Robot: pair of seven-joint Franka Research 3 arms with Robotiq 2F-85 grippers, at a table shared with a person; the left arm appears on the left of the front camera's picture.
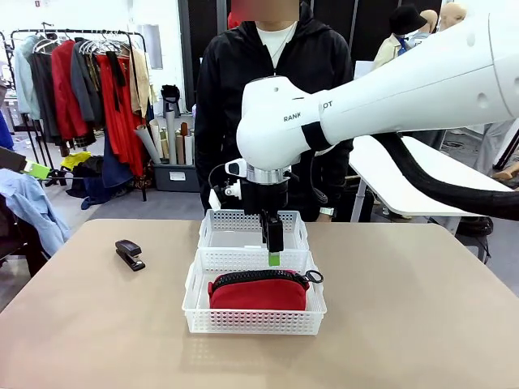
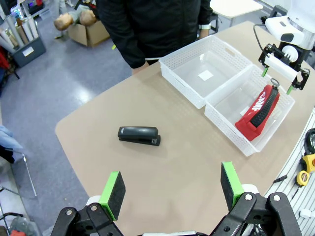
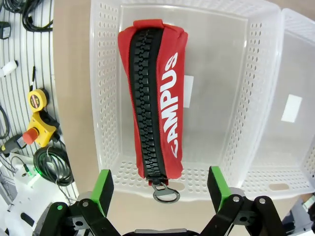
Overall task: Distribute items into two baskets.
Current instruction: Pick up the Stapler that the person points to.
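The red pouch (image 1: 258,290) with its black zipper lies in the near white basket (image 1: 253,322). The far basket (image 1: 243,220) behind it holds nothing but its label. My right gripper (image 1: 273,258) hangs open well above the pouch's ring end. In the right wrist view the pouch (image 3: 155,98) lies lengthwise in its basket (image 3: 106,98) beyond my right gripper (image 3: 159,186), apart from the green pads (image 3: 102,189). The black stapler (image 2: 139,135) lies on the table ahead of my open left gripper (image 2: 171,189), well left of both baskets (image 2: 204,73). The stapler (image 1: 129,254) sits at the table's left.
A person (image 1: 272,97) in black stands at the table's far edge, right behind the baskets. A yellow tape measure (image 3: 37,105) and cables lie on a perforated board off the table's near side. Bare tabletop (image 1: 422,308) spreads to the right.
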